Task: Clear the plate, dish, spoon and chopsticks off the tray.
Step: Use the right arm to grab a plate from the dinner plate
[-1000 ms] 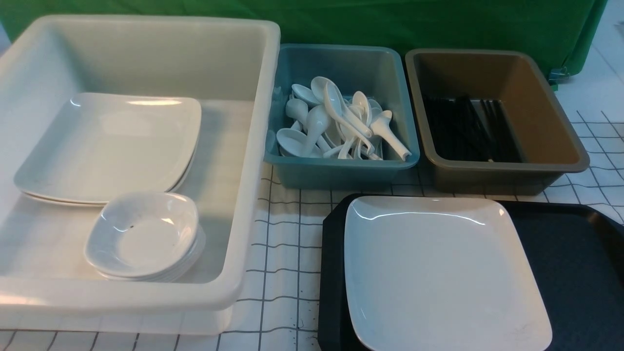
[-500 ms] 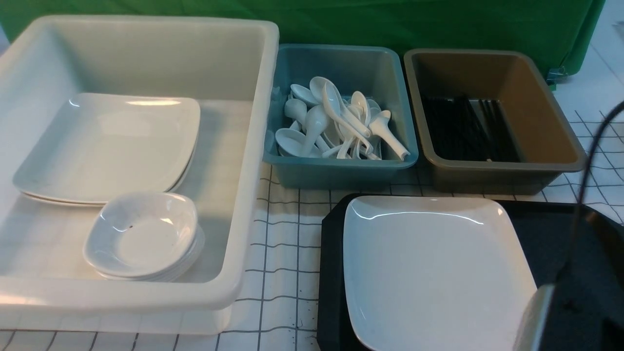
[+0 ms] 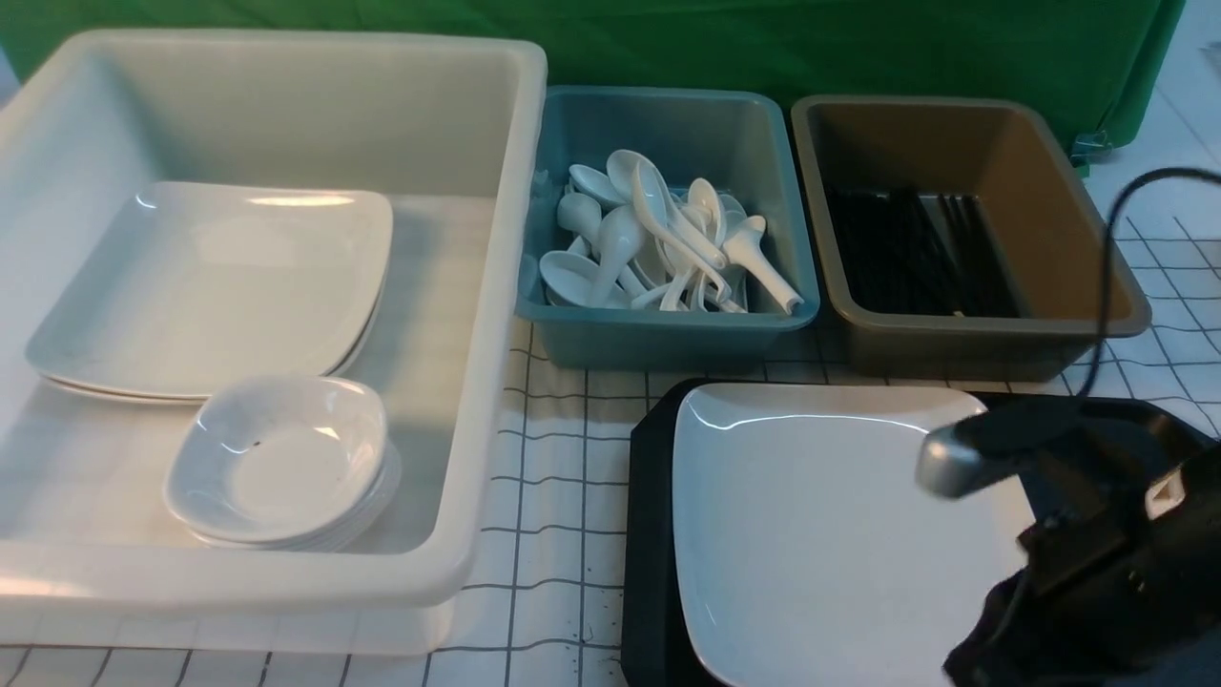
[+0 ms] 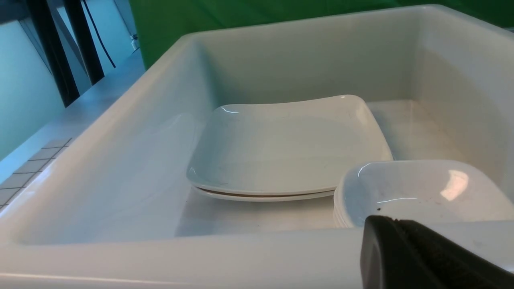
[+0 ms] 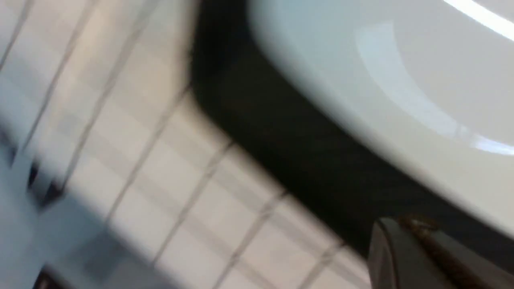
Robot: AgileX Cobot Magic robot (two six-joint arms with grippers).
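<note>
A large white square plate (image 3: 820,534) lies on the black tray (image 3: 651,534) at the near right; nothing else shows on the tray. My right gripper (image 3: 940,468) hangs shut and empty over the plate's right part. The blurred right wrist view shows its tip (image 5: 401,222) above the tray (image 5: 281,140), beside the plate's rim (image 5: 401,80). Small dishes (image 3: 281,458), spoons (image 3: 658,239) and chopsticks (image 3: 906,253) lie in the tubs. My left gripper (image 4: 387,220) is shut and empty at the white tub's near rim (image 4: 200,257), in front of the dishes (image 4: 421,188).
The big white tub (image 3: 286,584) at the left also holds stacked large plates (image 3: 219,286). A teal tub (image 3: 668,342) and a brown tub (image 3: 954,351) stand behind the tray. A black cable (image 3: 1107,277) arcs above the right arm. Checked cloth covers the table.
My right arm has come into the front view from the lower right and moved down and left over the plate's right side. Nothing else has moved.
</note>
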